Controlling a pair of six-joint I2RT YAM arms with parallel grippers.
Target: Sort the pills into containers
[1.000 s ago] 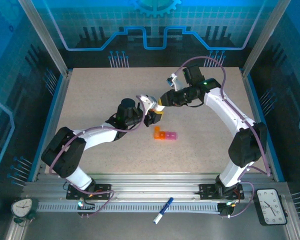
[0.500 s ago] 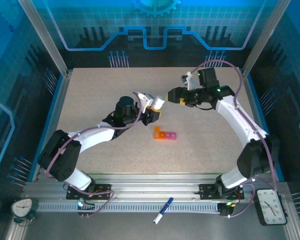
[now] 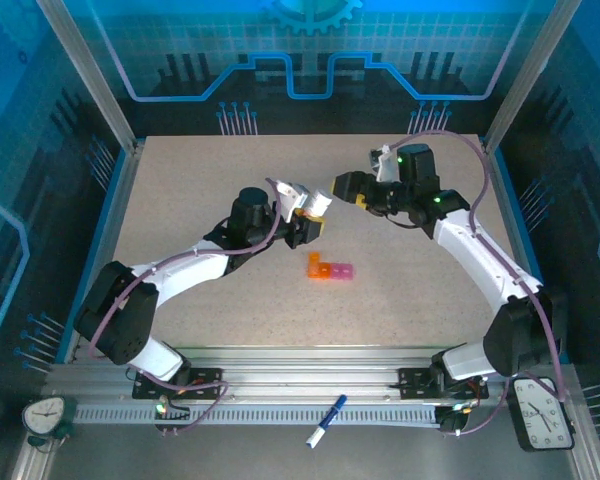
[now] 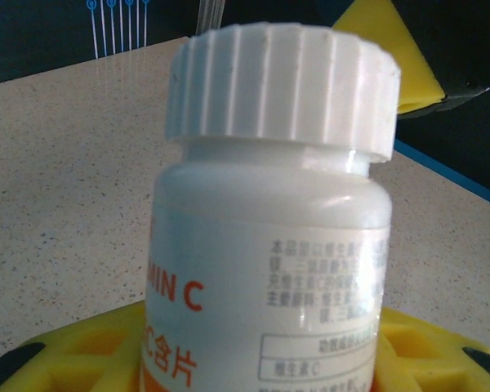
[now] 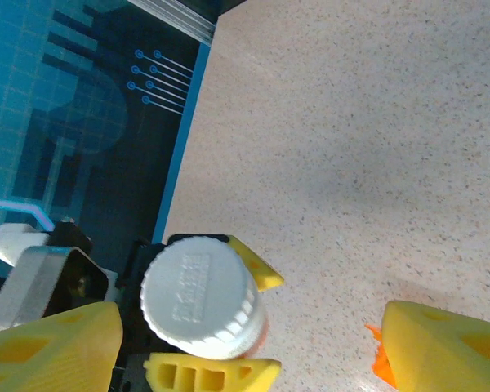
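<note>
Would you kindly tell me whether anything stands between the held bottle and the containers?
Nothing on the table does. The bottle, in the left gripper, is just beyond the containers, but its cap is still on.

— Where's the strip of containers point(image 3: 331, 269)?
— Lying flat near the centre, running left to right. Orange cells are on the left, pink on the right.
— Lids?
— The orange end juts toward the far side, but it's too small to tell.
</note>
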